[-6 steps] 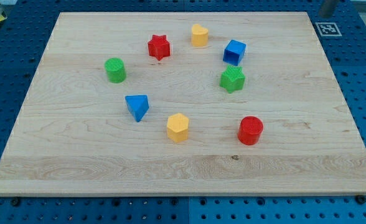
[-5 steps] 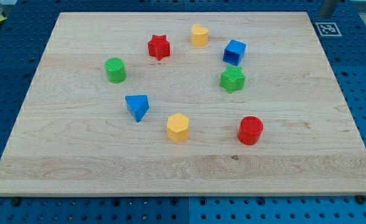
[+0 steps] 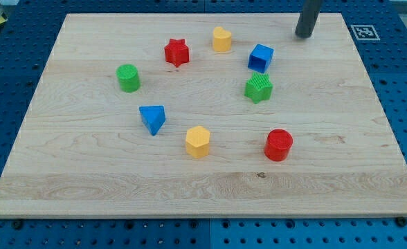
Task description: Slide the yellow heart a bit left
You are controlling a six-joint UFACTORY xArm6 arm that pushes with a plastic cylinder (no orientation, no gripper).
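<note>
The yellow heart (image 3: pixel 221 39) sits near the view's top, middle of the wooden board (image 3: pixel 86 159). My tip (image 3: pixel 303 35) is at the board's top right, well to the right of the heart and up-right of the blue cube (image 3: pixel 260 57). It touches no block. The red star (image 3: pixel 177 52) lies just left of the heart.
A green star-like block (image 3: pixel 258 88) lies below the blue cube. A green cylinder (image 3: pixel 128 77) is at the left, a blue triangle (image 3: pixel 152 118) and a yellow hexagon (image 3: pixel 197 141) lower middle, a red cylinder (image 3: pixel 278 144) lower right. A marker tag (image 3: pixel 364 31) is at the top right corner.
My rod has come in from the view's top right corner, moving left and down onto the board. No block has moved.
</note>
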